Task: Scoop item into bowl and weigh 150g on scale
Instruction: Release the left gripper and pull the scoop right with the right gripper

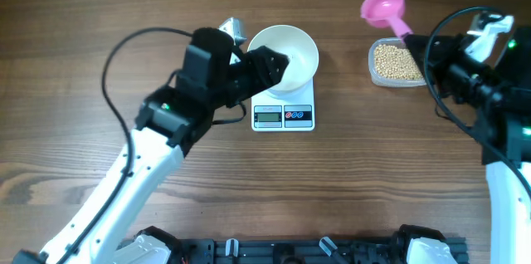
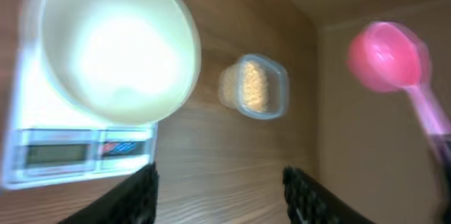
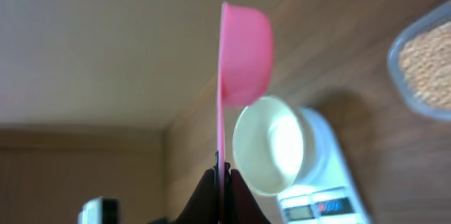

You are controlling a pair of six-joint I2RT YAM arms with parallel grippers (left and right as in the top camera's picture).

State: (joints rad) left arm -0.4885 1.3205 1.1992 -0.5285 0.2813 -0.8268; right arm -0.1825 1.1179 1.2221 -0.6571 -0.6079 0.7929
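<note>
The white bowl (image 1: 290,55) stands on the white scale (image 1: 283,115), and its inside looks plain white. My left gripper (image 1: 276,65) is by the bowl's left rim. In the left wrist view it (image 2: 220,196) is open with only table wood between the fingers; the bowl (image 2: 113,48) and scale (image 2: 56,155) lie up to the left. The tan beans (image 1: 396,61) fill a clear tub (image 1: 373,71) at the right. My right gripper (image 3: 223,175) is shut on the handle of a pink scoop (image 3: 243,55), which hangs above the table left of the tub (image 1: 383,7).
A small metal part sits on the left arm. Black cables loop off both arms. The scale's display (image 1: 267,116) and buttons (image 1: 298,116) face the table's front edge. Bare wood lies between scale and tub.
</note>
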